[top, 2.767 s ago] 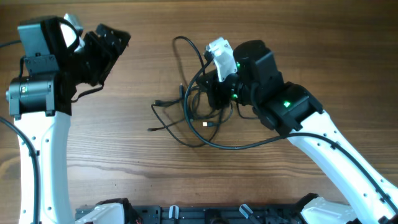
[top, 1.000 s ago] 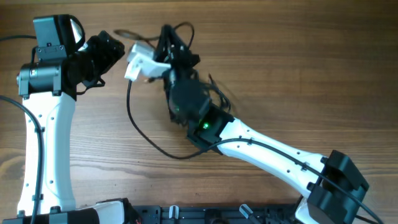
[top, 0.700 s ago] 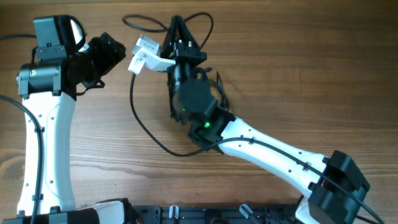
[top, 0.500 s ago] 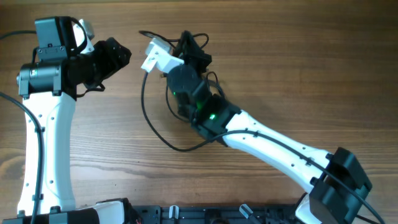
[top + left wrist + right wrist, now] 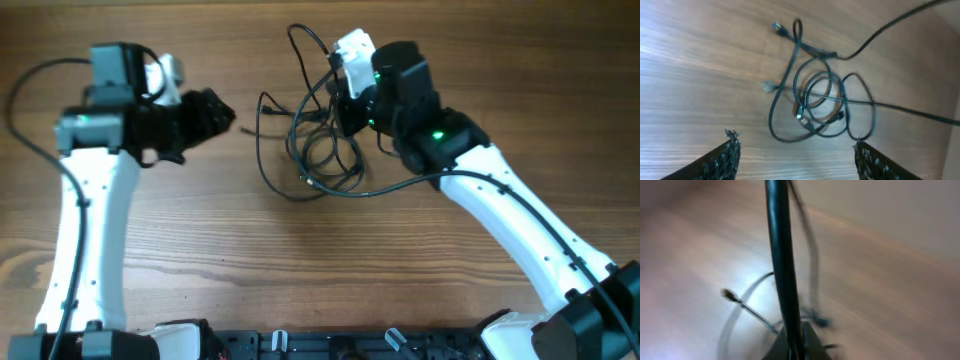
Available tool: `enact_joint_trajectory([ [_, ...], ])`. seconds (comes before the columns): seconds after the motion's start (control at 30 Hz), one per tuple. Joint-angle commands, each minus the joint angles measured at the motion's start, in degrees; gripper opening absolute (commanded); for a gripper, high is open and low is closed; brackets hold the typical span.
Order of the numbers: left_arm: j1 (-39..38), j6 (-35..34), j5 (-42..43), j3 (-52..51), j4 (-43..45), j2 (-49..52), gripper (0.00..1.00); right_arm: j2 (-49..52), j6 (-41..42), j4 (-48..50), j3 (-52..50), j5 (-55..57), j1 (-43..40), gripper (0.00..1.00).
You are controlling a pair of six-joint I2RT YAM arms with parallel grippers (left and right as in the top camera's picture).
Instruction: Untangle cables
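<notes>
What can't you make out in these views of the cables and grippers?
Right wrist view: blur smears the thin black cables; the strand pinched in the right gripper can't be traced to a plug.
Overhead view: that gripper's fingertips hide under its own black housing; tangle crossings too small to order.
Left wrist view: bottom edge cuts off the left gripper's fingers.

Two arms reach over one wooden table [image 5: 200, 290]: a left arm [image 5: 90, 230] at nine o'clock and a right arm [image 5: 510, 215] at three o'clock. One tangle of black cables [image 5: 318, 160] lies toward twelve o'clock; its strands cannot be counted apart, but three plug ends [image 5: 776, 26] show.
</notes>
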Motion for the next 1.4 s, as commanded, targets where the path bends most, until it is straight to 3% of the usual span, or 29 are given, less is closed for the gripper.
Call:
enact_joint_trajectory([
  [0.0,-3.6,-2.1,1.1,-9.6,7.0,0.6,0.75,-0.8,7.4,-1.2,0.6,-15.4,-0.5,0.04],
  [0.23,-11.2,-5.1,-3.7,-17.9,20.6,6.2,0.69,-0.8,8.4,-1.4,0.6,-20.2,-0.5,0.04],
  [0.37,-14.0,-11.3,-9.1,-17.9,25.6,12.2,0.65,-0.8,8.4,-3.1,0.6,-21.3,-0.5,0.04],
  [0.47,-13.9,-16.4,-12.9,-17.9,25.8,14.0,0.62,-0.8,8.2,-4.8,0.6,-21.0,-0.5,0.04],
  [0.63,-13.9,-16.5,-14.4,-17.9,26.1,14.0,0.59,-0.8,8.0,-5.1,0.6,-20.6,-0.5,0.04],
  [0.73,-13.9,-16.5,-21.4,-18.1,23.3,14.2,0.64,-0.8,8.0,-5.4,0.6,-20.7,-0.5,0.04],
  [0.87,-13.9,-16.5,-22.1,-19.3,22.5,16.6,0.65,-0.8,8.2,-4.7,0.6,-20.5,-0.6,0.04],
  [1.17,-13.9,-16.5,-20.4,-19.8,22.1,21.2,0.62,-1.9,7.6,5.0,0.6,0.6,-2.1,0.04],
  [1.37,-13.9,-16.5,-20.4,-19.9,21.7,21.2,0.62,-7.6,2.9,12.0,0.6,11.8,-3.1,0.04],
])
